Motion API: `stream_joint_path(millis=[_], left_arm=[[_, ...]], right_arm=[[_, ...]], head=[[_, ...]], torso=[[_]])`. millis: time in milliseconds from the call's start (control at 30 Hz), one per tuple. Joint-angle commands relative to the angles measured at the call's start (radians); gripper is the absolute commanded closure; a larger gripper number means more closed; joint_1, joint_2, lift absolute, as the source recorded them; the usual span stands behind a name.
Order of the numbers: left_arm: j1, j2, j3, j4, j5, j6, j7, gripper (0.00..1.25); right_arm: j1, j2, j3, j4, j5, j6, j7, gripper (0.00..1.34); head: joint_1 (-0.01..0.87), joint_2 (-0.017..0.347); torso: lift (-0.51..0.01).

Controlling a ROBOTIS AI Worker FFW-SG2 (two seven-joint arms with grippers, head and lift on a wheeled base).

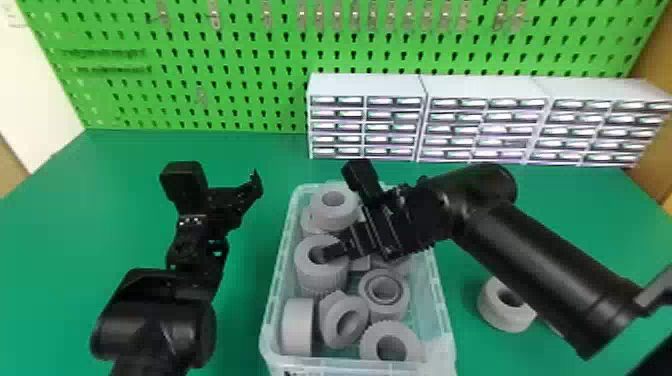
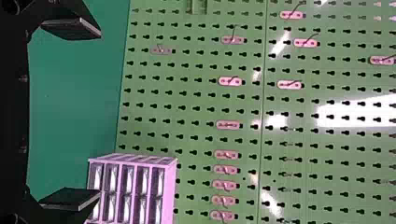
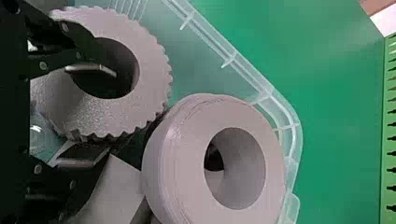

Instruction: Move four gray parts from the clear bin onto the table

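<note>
Crowding the clear bin [image 1: 285,245], gray parts [image 1: 336,218] flanked the right pincer [image 1: 344,249], spread astride a toothed part [image 1: 322,281]'s wall; the left pincer [image 1: 252,188] gaped.

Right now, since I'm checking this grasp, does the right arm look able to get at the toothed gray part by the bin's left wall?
Probably yes: the right gripper is open, one finger at the hole of the toothed part and the other outside its rim; the way looks free.
</note>
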Motion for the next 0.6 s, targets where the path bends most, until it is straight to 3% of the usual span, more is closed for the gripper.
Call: stream_joint_path(millis=[0,567], left_arm=[[0.0,0.0,0.001,0.0,0.0,0.0,0.0,0.09],[0.008,0.0,0.007,0.0,0.001,-0.005,0.0,0.09]], right_arm=[[-0.004,0.0,0.002,0.001,-0.01,0.0,0.0,0.79],[-0.006,-0.002,-0.024,-0.044,-0.022,0.054,0.0,0.88]], head=[[0.693,0.072],[0.693,0.072]], torso=[[-0.052],[-0.052]])
